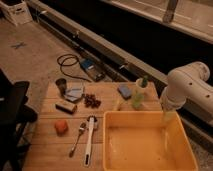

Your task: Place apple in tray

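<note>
- On the left side of the counter [47, 150], the apple [61, 126] lies free, well apart from the tray [145, 147].
- Gripper [167, 116] hangs at the tray's far right corner. Whether it is spread or closed cannot be told, but it does not hold the apple.
- Judgement: pickup not yet begun. The next move calls for a long reach leftward across the counter and down onto the apple.

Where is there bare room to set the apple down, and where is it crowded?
The tray is bare inside; the gripper hangs at its far right corner. The table is bare before the apple, left of the spoon. Crowded: cup to bottle.
</note>
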`<state>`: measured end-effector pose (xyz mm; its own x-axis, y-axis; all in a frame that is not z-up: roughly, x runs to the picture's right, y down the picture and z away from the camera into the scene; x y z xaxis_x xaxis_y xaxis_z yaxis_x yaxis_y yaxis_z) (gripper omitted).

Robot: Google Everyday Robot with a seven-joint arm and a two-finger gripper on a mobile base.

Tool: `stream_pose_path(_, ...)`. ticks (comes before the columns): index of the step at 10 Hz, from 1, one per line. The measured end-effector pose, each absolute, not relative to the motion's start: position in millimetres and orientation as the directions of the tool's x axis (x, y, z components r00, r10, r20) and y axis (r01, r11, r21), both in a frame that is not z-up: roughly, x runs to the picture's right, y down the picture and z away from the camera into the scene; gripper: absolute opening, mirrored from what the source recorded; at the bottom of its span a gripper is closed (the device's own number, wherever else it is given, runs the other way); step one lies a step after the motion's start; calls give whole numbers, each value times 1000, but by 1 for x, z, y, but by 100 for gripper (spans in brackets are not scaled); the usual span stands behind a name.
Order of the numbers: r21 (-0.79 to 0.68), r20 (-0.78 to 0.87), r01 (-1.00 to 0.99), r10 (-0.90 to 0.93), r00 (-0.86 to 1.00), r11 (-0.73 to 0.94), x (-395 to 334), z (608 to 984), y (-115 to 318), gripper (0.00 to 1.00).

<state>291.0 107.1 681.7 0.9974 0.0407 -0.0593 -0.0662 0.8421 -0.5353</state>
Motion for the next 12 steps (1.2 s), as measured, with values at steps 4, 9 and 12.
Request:
stream_pose_path(4, -535, -59, -66, 41, 997, 842, 291, 682, 107, 65)
stream_pose_path(9, -535, -59, -66, 41, 997, 842, 291, 682, 107, 65)
stream_pose_path(12, -526, -39, -45, 29, 999, 849, 286, 682, 101, 65)
